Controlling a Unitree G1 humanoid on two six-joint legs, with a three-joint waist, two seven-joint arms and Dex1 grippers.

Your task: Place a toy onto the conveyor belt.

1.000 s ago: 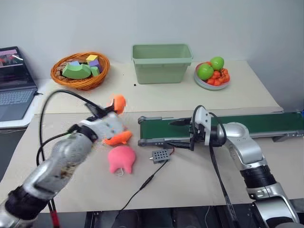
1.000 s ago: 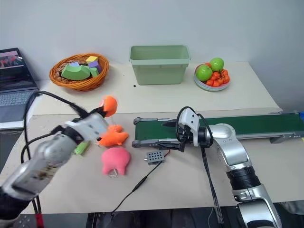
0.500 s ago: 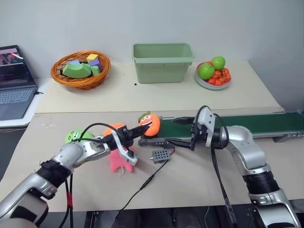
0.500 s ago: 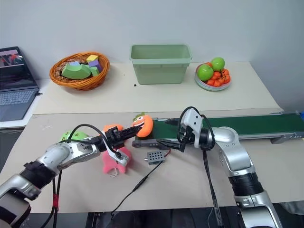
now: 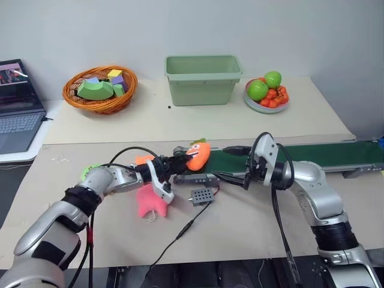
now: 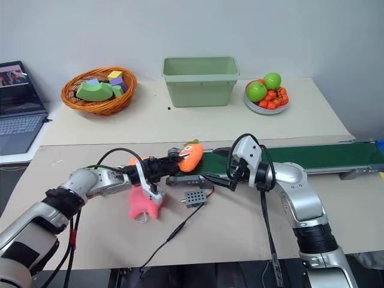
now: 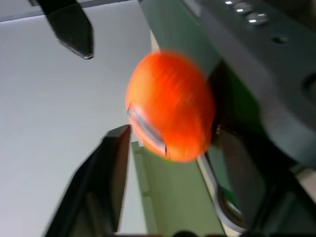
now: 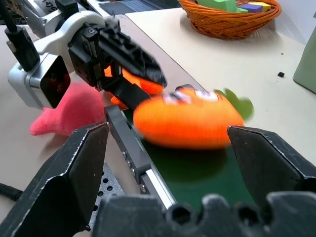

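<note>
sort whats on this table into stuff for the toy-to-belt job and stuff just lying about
Job: toy, conveyor belt, left gripper.

Lying about: pink plush, wicker basket, green bin, fruit plate, laptop.

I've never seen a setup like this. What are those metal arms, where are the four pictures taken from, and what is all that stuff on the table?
The arms belong to a humanoid robot; each ends in a gripper with two black fingers. Two pictures come from cameras in its head, looking down over the table; the other two come from cameras on its wrists, looking along the fingers. The left gripper has its fingers apart beside a small orange toy with a cartoon face, which sits at the end of the green conveyor belt. The right gripper hangs open over the belt, holding nothing. Also on the table: a pink plush, a wicker basket of foam blocks, a green bin, a bowl of fruit and a laptop.
</note>
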